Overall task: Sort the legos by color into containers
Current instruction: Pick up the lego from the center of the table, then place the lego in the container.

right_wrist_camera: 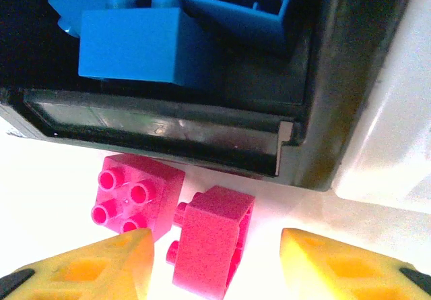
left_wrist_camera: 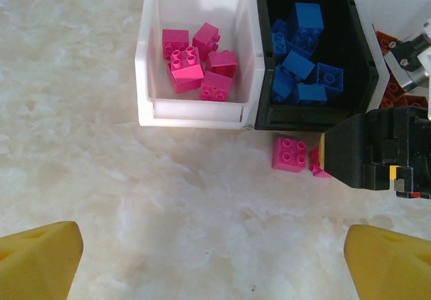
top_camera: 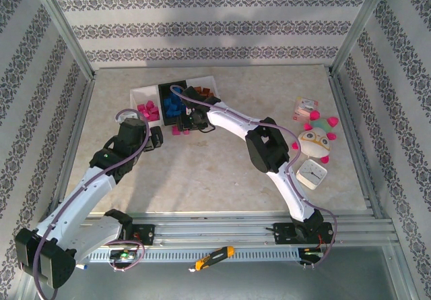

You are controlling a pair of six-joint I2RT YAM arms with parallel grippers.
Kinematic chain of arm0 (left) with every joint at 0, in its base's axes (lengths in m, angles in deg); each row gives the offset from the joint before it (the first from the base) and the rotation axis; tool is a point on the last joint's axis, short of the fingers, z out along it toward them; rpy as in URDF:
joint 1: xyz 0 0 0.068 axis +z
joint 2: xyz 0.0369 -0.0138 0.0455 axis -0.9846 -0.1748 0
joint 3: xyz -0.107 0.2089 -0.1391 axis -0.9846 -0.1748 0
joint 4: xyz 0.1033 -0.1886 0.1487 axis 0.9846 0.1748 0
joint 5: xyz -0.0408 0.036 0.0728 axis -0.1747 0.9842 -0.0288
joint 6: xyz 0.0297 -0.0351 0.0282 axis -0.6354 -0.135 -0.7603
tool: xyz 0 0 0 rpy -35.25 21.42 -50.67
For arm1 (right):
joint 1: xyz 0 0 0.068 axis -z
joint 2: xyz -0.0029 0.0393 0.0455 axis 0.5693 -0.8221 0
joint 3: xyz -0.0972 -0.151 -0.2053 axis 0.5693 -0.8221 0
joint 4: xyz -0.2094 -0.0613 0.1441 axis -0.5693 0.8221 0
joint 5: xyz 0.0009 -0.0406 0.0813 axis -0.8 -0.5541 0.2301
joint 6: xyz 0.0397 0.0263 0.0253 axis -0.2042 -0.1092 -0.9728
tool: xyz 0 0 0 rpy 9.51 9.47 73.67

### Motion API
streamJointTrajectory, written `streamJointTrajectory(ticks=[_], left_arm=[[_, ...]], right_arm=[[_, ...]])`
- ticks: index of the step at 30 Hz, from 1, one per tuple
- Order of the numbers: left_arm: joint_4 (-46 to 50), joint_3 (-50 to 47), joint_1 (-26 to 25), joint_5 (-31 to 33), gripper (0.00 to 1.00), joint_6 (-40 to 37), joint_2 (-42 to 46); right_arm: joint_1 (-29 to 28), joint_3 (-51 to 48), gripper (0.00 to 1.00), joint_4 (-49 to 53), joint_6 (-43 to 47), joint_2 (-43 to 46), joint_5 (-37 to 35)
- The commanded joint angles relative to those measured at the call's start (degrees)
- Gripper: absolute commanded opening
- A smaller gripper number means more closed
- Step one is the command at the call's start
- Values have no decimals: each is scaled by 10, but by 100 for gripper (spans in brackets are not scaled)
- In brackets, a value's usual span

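Three containers stand in a row: a white tray (left_wrist_camera: 192, 113) with several pink legos (left_wrist_camera: 199, 67), a black tray (left_wrist_camera: 306, 118) with blue legos (left_wrist_camera: 303, 64), and a white tray (top_camera: 205, 84) with brown-orange legos (left_wrist_camera: 394, 77). In front of the black tray lie two loose pink legos. One is studs-up (right_wrist_camera: 138, 192). The other lies on its side (right_wrist_camera: 212, 239) between the yellow fingers of my right gripper (right_wrist_camera: 215, 247), which is open with a gap on either side. My left gripper (left_wrist_camera: 215, 259) hovers wide open over bare table nearer the front, holding nothing.
At the right of the table are a plush toy (top_camera: 315, 141), a small pink-white packet (top_camera: 306, 106) and a small white square item (top_camera: 312, 173). A yellow box cutter (top_camera: 214, 256) lies on the front rail. Patterned walls and metal posts enclose the table.
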Motion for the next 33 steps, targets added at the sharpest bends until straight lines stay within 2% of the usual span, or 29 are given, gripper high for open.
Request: streamJointTrajectory(ticks=[1,8,18,23,28,33], left_arm=[[11,-6,6,2,99,4,8],[1,-7,7,-3,99,-1,-2],[-1,-9,7,0,99,-6,-6],[-3,-28,12,10,99,14,16],[-9,-61,12,4,99,10,71],[-7,-89,12,8,99,-15,134]], right_arm=[[-5,15,50,18,-4,-23,0],[-1,23,45,23,-5,-32,9],[-1,-9,18,23,1,40,-2],[-7,-32,16,-16,6,89,10],[-18,-30,19,-106,49,103,44],[-24,68,21,-127,64,44,71]])
